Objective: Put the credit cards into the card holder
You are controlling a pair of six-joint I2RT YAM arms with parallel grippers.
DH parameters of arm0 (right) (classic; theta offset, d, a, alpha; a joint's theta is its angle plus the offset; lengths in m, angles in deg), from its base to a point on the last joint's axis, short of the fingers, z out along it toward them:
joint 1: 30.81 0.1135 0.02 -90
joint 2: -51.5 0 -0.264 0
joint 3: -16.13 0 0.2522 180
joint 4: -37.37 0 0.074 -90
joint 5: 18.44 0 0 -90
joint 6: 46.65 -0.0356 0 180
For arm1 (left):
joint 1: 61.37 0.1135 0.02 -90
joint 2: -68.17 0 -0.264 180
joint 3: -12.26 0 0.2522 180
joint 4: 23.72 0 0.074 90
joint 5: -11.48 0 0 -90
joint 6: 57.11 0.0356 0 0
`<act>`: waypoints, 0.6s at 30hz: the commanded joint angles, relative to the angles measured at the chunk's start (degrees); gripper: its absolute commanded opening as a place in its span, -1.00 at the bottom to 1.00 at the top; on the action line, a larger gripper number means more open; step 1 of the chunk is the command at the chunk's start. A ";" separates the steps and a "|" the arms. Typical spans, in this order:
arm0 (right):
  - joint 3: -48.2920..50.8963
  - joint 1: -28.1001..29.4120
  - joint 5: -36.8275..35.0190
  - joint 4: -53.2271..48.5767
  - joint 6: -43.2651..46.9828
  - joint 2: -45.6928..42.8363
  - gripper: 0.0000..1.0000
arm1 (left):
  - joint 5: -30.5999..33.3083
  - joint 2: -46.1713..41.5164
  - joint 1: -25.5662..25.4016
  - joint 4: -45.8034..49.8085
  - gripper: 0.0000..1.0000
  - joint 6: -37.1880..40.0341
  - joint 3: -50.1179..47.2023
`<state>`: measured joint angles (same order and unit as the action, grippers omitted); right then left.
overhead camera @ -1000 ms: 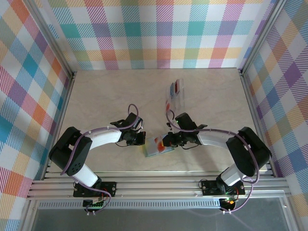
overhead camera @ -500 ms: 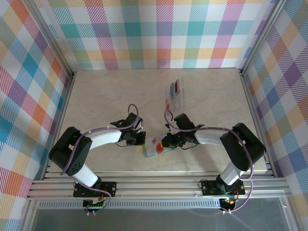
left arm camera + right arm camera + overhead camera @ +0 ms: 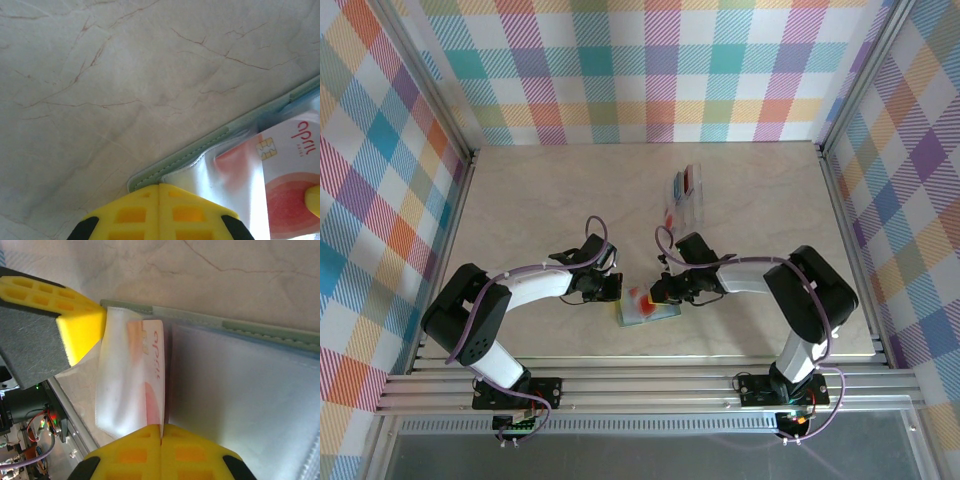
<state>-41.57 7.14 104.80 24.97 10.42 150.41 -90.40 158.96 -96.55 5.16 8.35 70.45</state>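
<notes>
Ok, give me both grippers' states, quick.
Left gripper: shut, apparently pinching the card holder at its clear pocket.
Right gripper: shut on the pale card.

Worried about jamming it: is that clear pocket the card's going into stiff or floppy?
Likely floppy: the clear pocket buckles and wrinkles around the pale card. Probably slippery too, given its glossy sheen, so the left gripper pinching its edge may slip.

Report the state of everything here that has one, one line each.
Card holder, open, lying flat.
Pale card, partly inside the clear pocket.
Left gripper, jaws shut on the clear pocket's edge.
Right gripper, jaws shut on the pale card.
Clear rack, holding red and blue cards.
</notes>
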 commanded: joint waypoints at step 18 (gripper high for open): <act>1.30 4.32 -4.40 0.91 -2.12 -1.67 -0.83 | 2.83 0.57 -0.63 3.39 -1.00 0.85 -0.31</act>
<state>-41.51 9.94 102.00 26.00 8.13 149.21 -90.05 158.96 -96.76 5.20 8.35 70.45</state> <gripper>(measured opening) 0.075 0.050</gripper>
